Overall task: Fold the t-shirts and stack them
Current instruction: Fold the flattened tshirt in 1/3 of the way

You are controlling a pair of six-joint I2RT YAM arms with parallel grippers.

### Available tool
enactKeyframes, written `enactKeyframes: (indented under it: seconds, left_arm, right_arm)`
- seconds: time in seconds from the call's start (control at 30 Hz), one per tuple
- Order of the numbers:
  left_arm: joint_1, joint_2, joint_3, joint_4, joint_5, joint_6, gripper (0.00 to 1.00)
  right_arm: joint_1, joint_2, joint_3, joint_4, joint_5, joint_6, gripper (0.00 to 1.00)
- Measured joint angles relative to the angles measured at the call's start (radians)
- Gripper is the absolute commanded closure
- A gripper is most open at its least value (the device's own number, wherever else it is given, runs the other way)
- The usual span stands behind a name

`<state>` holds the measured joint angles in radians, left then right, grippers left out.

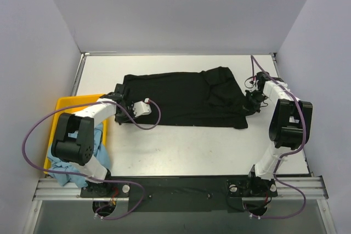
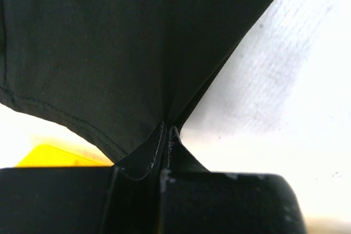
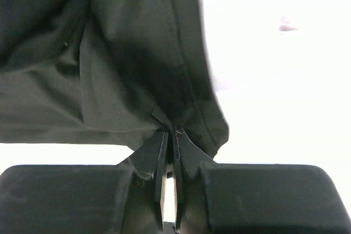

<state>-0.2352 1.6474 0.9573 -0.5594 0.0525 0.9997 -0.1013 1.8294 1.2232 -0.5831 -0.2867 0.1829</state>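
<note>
The black t-shirt (image 1: 184, 98) lies spread across the middle of the white table. My left gripper (image 1: 119, 95) is shut on its left edge; in the left wrist view the cloth (image 2: 120, 53) is pinched at the gripper (image 2: 168, 130). My right gripper (image 1: 250, 101) is shut on its right edge; in the right wrist view the cloth (image 3: 109, 64) bunches at the gripper (image 3: 171, 132). The light blue t-shirt (image 1: 74, 173) lies crumpled in the yellow tray (image 1: 71, 104) at the left.
Grey walls enclose the table on the left, back and right. The tray stands by the left table edge; its yellow corner shows in the left wrist view (image 2: 52, 157). Purple cables loop from both arms. The black rail (image 1: 181, 187) runs along the near edge.
</note>
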Motion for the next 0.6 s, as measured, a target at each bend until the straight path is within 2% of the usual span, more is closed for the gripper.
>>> enactKeyframes:
  seconds: [0.17, 0.2, 0.23, 0.27, 0.33, 0.4, 0.6]
  left_arm:
    - [0.010, -0.053, -0.036, -0.016, -0.004, 0.007, 1.00]
    - [0.010, -0.058, -0.036, -0.019, -0.004, 0.007, 1.00]
    - [0.010, -0.061, -0.036, -0.019, -0.004, 0.006, 1.00]
    - [0.010, -0.063, -0.036, -0.020, -0.004, 0.005, 1.00]
    - [0.010, -0.064, -0.036, -0.025, -0.004, 0.003, 1.00]
    - [0.010, -0.066, -0.036, -0.034, -0.003, 0.002, 1.00]
    - [0.008, -0.085, -0.036, -0.060, 0.010, -0.013, 1.00]
  right_arm:
    - [-0.042, -0.010, 0.025, -0.025, 0.012, 0.011, 1.00]
    - [-0.041, -0.006, 0.030, -0.032, 0.015, 0.011, 0.97]
    - [-0.041, 0.002, 0.038, -0.042, 0.023, 0.012, 0.91]
    - [-0.040, 0.011, 0.044, -0.046, 0.032, 0.017, 0.74]
    - [-0.036, 0.032, 0.057, -0.058, 0.056, 0.030, 0.57]
    - [-0.041, 0.041, 0.063, -0.069, 0.084, 0.045, 0.50]
    - [-0.090, -0.033, 0.048, -0.074, 0.142, 0.112, 0.48]
